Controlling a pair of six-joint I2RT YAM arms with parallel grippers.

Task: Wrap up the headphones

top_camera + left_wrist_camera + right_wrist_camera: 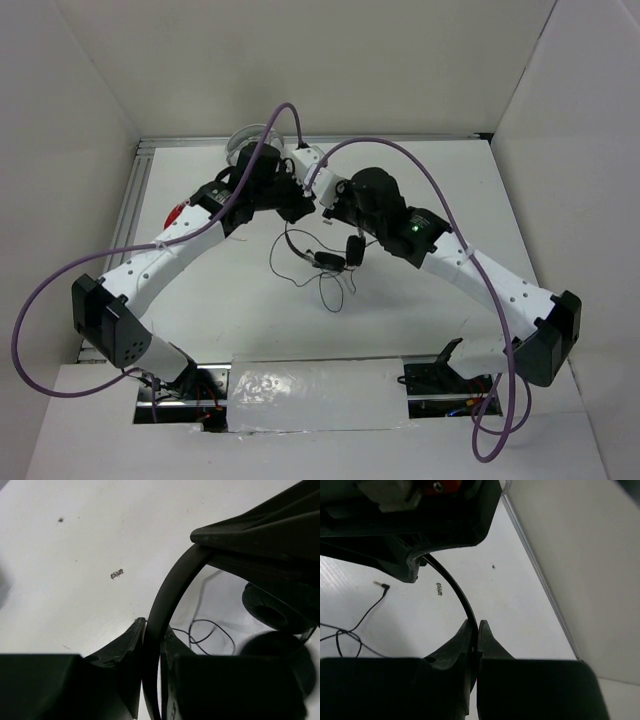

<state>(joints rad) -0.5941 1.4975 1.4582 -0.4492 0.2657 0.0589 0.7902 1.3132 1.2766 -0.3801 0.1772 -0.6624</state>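
Observation:
The black headphones (328, 258) are held above the table at centre rear, with the ear pads (272, 611) hanging down and the thin cable (330, 292) trailing onto the table. My left gripper (300, 207) is shut on the headband (167, 587), which runs between its fingers in the left wrist view. My right gripper (331, 207) is shut on the same headband (457, 592), seen edge-on between its jaws. The two grippers are close together, facing each other. The cable's jack plug (382, 586) lies on the table.
White/grey headphones (248, 142) lie at the table's back edge behind the left arm. A red object (177, 212) lies left of the left arm. White walls enclose the table, and a metal rail (540, 575) runs along its edge.

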